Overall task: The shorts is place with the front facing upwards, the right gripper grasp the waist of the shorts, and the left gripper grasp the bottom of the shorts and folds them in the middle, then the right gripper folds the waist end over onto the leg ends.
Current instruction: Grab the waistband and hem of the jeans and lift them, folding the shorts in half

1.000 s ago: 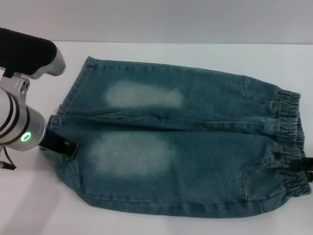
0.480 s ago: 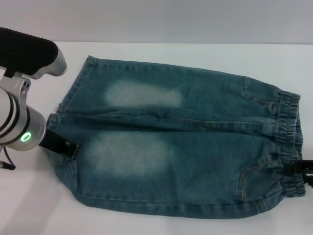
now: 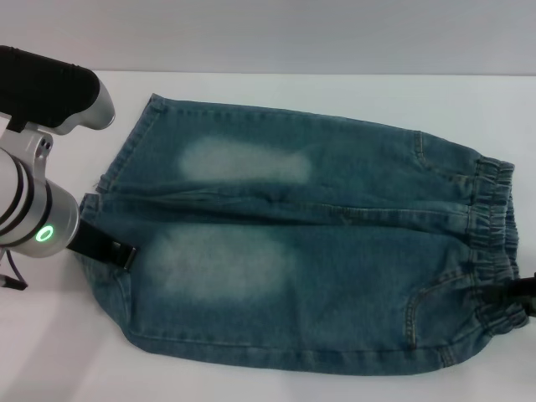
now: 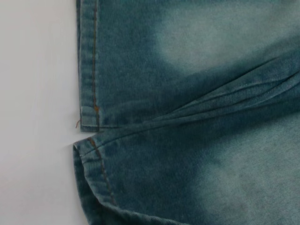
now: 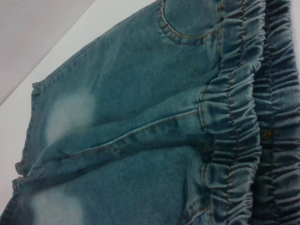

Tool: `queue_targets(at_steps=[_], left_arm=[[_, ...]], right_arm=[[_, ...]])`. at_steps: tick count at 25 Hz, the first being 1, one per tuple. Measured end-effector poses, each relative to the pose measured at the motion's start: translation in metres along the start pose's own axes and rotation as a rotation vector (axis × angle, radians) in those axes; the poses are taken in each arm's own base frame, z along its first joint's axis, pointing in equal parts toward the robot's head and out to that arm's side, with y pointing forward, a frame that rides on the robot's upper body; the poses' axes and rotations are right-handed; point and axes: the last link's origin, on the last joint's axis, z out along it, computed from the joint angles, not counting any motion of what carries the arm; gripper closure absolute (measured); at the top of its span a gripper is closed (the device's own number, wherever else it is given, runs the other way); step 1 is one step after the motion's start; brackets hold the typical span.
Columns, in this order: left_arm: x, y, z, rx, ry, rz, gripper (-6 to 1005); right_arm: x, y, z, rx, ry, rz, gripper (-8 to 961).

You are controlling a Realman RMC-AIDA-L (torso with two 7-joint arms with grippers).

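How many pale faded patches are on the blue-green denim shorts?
2 on the blue-green denim shorts: one pale faded patch on the far leg, another on the near leg. The underside is hidden.

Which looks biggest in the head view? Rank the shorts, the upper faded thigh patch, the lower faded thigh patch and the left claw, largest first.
1. The shorts, by far.
2. The lower faded thigh patch.
3. The upper faded thigh patch.
4. The left claw, only partly visible on the leg hems; nearness to the camera makes its true size unsure.
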Motion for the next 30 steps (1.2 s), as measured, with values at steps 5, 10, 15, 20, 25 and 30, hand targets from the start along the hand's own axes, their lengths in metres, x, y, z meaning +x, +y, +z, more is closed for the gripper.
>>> queue_targets(at_steps=[5,10,15,20,25,30], left_arm=[[0.0,0.0,0.0,0.0,0.001,0.001,965],[0.0,0.0,0.0,0.002,0.001,0.003,965],[0.001,0.0,-0.001,0.002,0.002,0.007,966],[0.003,-0.002,-0.001,0.002,0.013,0.003,966],[0.006,-0.003,0.0,0.003,0.042,-0.002,966],[0.01,-0.008,0.001,0.008,0.081,-0.02,966]], right_arm=[[0.0,0.001,0.0,-0.003,0.001,-0.003,816],[0.0,0.001,0.0,-0.006,0.0,-0.003,925],[-0.001,0.003,0.0,-0.027,-0.012,-0.002,943],[-0.005,0.011,-0.003,-0.097,-0.057,-0.007,939],[-0.007,0.014,-0.003,-0.155,-0.091,0.0,934],[-0.008,0.015,0.002,-0.22,-0.123,0.015,929]])
